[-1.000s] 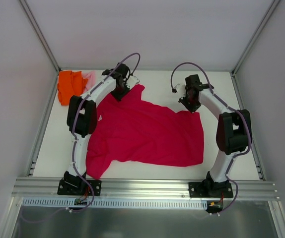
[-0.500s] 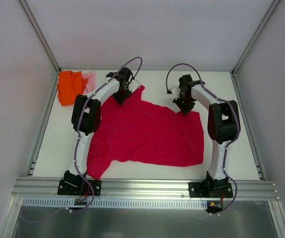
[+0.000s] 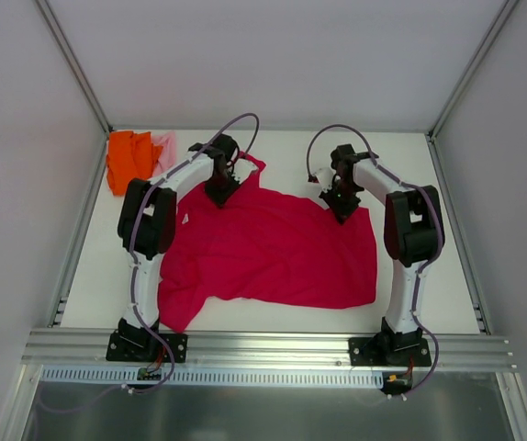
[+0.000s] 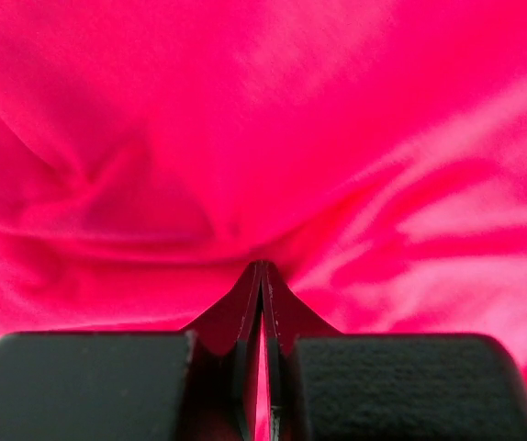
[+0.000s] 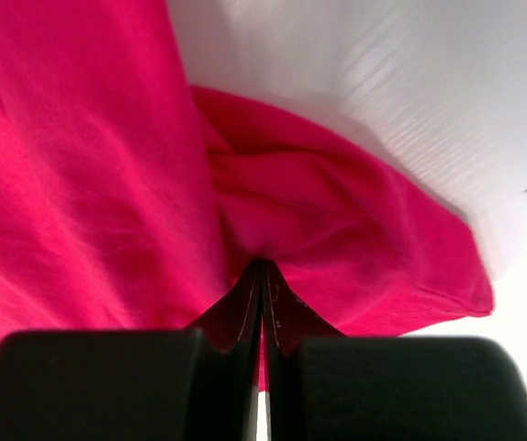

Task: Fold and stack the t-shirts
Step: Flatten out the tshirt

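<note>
A large crimson-red t-shirt point(image 3: 273, 248) lies spread over the middle of the white table. My left gripper point(image 3: 221, 191) is shut on its far left corner, where the cloth point(image 4: 245, 138) bunches up at the fingertips point(image 4: 262, 266). At the shirt's far right corner my right gripper point(image 3: 343, 208) is shut on a pinched fold of red cloth point(image 5: 337, 230), its tips point(image 5: 262, 266) meeting in the fabric. A bright orange t-shirt point(image 3: 128, 162) lies crumpled at the far left, with a pale pink one point(image 3: 165, 150) beside it.
The table point(image 3: 447, 266) has metal frame posts along its left and right edges and white walls behind. An aluminium rail point(image 3: 263, 347) runs across the near edge by the arm bases.
Both grippers have moved slightly nearer, the right one also inward along the shirt's far edge, dragging the pinched corners with them. The left arm swung right and then back left.
</note>
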